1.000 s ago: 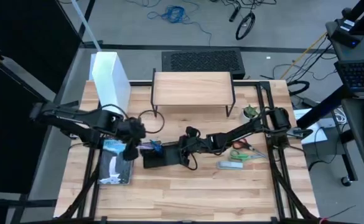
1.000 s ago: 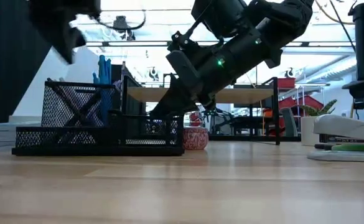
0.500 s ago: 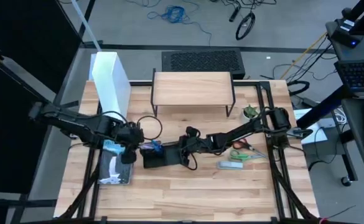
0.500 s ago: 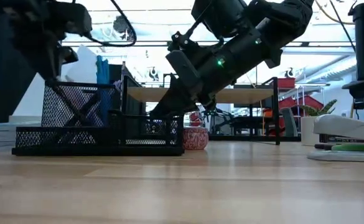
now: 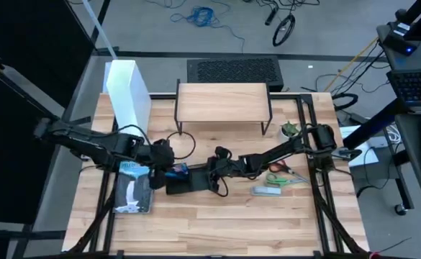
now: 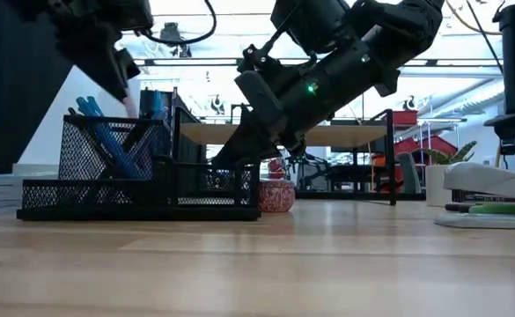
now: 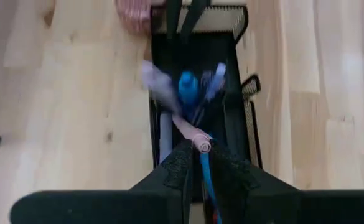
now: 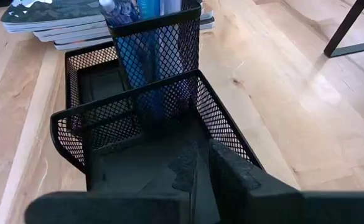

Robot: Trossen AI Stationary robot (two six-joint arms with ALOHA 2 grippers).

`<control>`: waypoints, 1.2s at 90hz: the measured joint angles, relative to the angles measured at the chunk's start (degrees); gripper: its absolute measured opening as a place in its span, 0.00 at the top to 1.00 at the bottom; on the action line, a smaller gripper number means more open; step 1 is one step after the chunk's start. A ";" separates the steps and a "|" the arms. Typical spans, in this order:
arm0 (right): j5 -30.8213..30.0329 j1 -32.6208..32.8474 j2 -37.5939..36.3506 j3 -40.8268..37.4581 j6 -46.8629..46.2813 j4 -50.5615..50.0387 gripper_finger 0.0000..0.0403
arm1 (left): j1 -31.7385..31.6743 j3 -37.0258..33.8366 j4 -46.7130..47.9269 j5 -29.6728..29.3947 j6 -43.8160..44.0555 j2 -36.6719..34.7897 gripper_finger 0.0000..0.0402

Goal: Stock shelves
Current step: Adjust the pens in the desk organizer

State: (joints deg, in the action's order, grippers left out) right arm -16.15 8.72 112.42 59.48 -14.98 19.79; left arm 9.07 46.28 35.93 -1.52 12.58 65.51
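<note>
Bench point(image 5: 217, 223) of pale wood is carrying all the items. The shelves point(image 5: 223, 101), a low riser with a light-wood top on thin black legs, are standing at the far middle of the bench, with nothing resting on top. A tall white file box point(image 5: 127, 90) is standing just to their left.

The left gripper point(image 7: 196, 163) is hovering over the taller cup of a black mesh organizer point(image 5: 185, 181), near the bench's middle. Its fingers point(image 7: 175, 167) are at the end of a pinkish pen. Several blue pens point(image 6: 116, 141) are sitting in that cup, leaning at angles.

The right gripper point(image 8: 197, 165) is reaching down into the organizer's low compartment from the opposite side. Its fingers point(image 8: 228, 168) are sitting close together with a narrow gap, one inside the mesh wall; I cannot tell whether they are clamping it.

A stack of magazines point(image 5: 134, 188) is lying just left of the organizer. A small pink pot point(image 6: 277, 195) is sitting beside the organizer's right end in the low view. Scissors point(image 5: 281, 168) and a green stapler point(image 5: 268, 191) are lying near the right arm, well apart from the shelves.
</note>
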 joint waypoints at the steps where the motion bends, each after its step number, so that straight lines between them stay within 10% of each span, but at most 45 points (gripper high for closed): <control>1: -0.01 0.01 0.00 0.00 0.00 0.00 0.94 | -0.06 0.00 -0.36 0.00 -0.07 0.21 0.91; 31: -0.01 0.02 0.00 0.00 0.00 0.00 0.94 | -1.23 -0.09 -8.14 -0.08 -1.38 3.53 0.91; 108: 0.01 0.08 -1.17 -0.07 0.87 -1.55 0.94 | -0.28 9.29 14.65 -3.47 0.22 2.82 0.91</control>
State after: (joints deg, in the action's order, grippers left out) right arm -16.14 8.80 111.25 59.42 -14.11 18.24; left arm 8.79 55.57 50.58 -4.99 12.80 68.33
